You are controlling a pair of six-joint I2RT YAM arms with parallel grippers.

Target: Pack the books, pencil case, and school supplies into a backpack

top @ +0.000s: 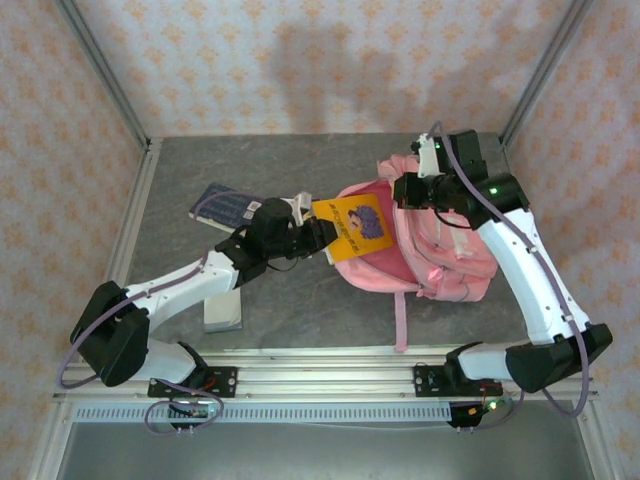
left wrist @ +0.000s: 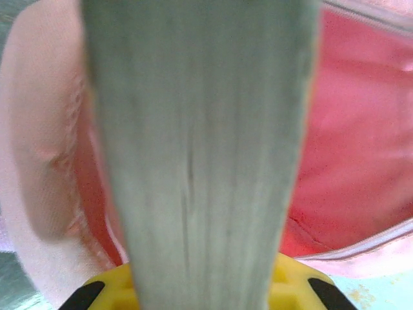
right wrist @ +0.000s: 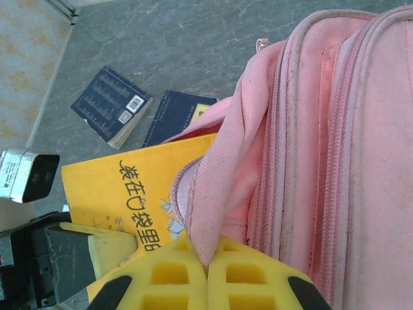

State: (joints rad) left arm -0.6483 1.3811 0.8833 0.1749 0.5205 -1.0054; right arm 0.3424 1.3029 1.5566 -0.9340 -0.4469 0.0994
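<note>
Evidently the backpack [top: 455, 255], lying toward the far right corner of the desk [top: 300, 310], was held open by the right gripper [right wrist: 208, 258], pinched shut on its pink rim, so that the yellow book [top: 355, 225], clamped in the narrowly set left gripper [top: 320, 237], could be slid into its mouth.

The yellow book [right wrist: 129, 187] cover seemingly reads "装在口袋里" in dark characters.

- backpack [top: 440, 255] mouth: part-blocked by yellow book [top: 355, 225], left gripper [top: 320, 237] clamped on it just outside.
- Rim: fabric pinched in right gripper [right wrist: 208, 261].
- table [top: 320, 310] front-ctr: open; strap [top: 400, 322] on R side.
- Back-L: navy books [top: 225, 208].
- By L arm: grey-blue book [top: 222, 312].
- Back strip: open.
</note>
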